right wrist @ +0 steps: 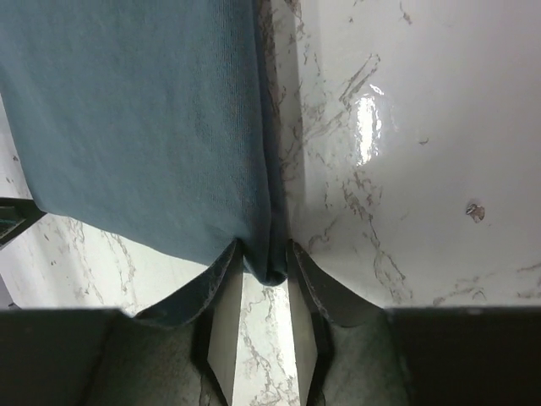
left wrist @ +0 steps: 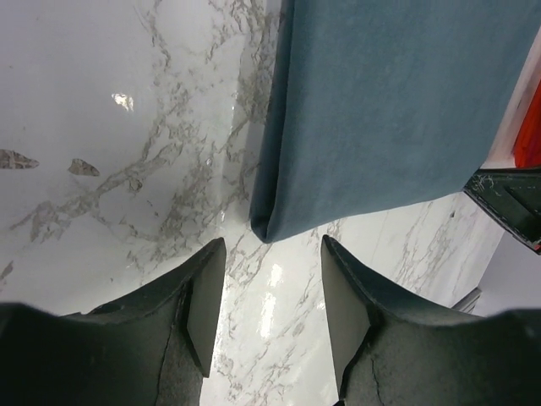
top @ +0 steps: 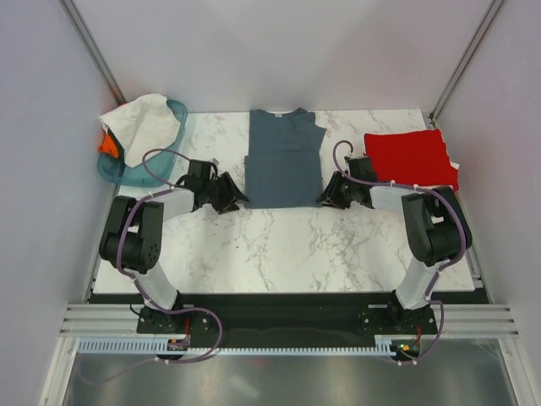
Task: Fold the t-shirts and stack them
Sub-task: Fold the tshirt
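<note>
Bright, even overhead light; glare spots on glossy table [left wrist: 122, 101]; soft shadow along t-shirt [left wrist: 406, 110] edge.

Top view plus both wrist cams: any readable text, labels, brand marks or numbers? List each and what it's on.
No readable text in any view.
blue-grey t-shirt: plain, no print or label showing, also in both wrist views.
red t-shirt: plain.
white t-shirt: plain.
teal basket: no marking visible.
small red-orange spot at the left arm's base: too small to tell if it carries writing.
</note>
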`<action>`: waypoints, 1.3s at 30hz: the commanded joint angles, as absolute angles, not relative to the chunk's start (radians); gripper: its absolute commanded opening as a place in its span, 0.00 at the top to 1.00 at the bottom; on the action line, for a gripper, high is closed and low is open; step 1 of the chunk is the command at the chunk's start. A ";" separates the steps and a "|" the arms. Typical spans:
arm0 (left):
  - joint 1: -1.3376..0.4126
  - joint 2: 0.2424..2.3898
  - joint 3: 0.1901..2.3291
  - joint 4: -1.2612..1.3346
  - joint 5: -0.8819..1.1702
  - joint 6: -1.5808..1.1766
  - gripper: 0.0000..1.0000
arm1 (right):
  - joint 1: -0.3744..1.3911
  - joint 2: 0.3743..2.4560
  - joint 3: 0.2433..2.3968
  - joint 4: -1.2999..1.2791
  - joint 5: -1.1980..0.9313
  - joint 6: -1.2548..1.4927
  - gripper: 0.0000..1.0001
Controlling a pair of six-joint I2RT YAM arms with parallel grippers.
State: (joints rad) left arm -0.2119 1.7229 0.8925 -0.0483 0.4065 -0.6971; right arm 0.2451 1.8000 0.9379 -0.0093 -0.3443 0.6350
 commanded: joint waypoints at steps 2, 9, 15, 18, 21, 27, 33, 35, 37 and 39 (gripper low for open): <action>-0.216 1.750 0.882 0.032 0.448 -0.681 0.45 | 0.253 1.828 0.940 0.029 -0.354 0.632 0.69; -0.222 1.776 0.877 0.049 0.449 -0.692 0.50 | 0.252 1.833 0.940 0.029 -0.342 0.621 1.00; -0.229 1.802 0.880 0.063 0.449 -0.699 0.54 | 0.252 1.832 0.936 0.029 -0.330 0.623 1.00; -0.232 1.818 0.877 0.075 0.446 -0.709 0.60 | 0.253 1.821 0.922 0.032 -0.305 0.633 1.00; -0.239 1.825 0.865 0.094 0.445 -0.719 0.65 | 0.252 1.804 0.896 0.057 -0.301 0.644 1.00; -0.261 1.829 0.856 0.124 0.437 -0.721 0.85 | 0.253 1.799 0.887 0.069 -0.302 0.652 1.00; -0.265 1.783 0.853 0.103 0.408 -0.709 0.98 | 0.253 1.747 0.882 0.058 -0.305 0.653 1.00; -0.267 1.737 0.861 0.068 0.393 -0.693 0.98 | 0.255 1.723 0.879 0.040 -0.304 0.649 1.00; -0.265 1.698 0.865 0.025 0.393 -0.684 0.98 | 0.255 1.680 0.876 0.014 -0.305 0.641 1.00; -0.265 1.638 0.865 -0.024 0.396 -0.669 0.98 | 0.255 1.634 0.864 0.003 -0.307 0.631 1.00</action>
State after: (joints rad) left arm -0.2615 1.7512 0.8619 0.0410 0.4179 -0.7155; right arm 0.2474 1.7237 0.8749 0.0246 -0.3164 0.6556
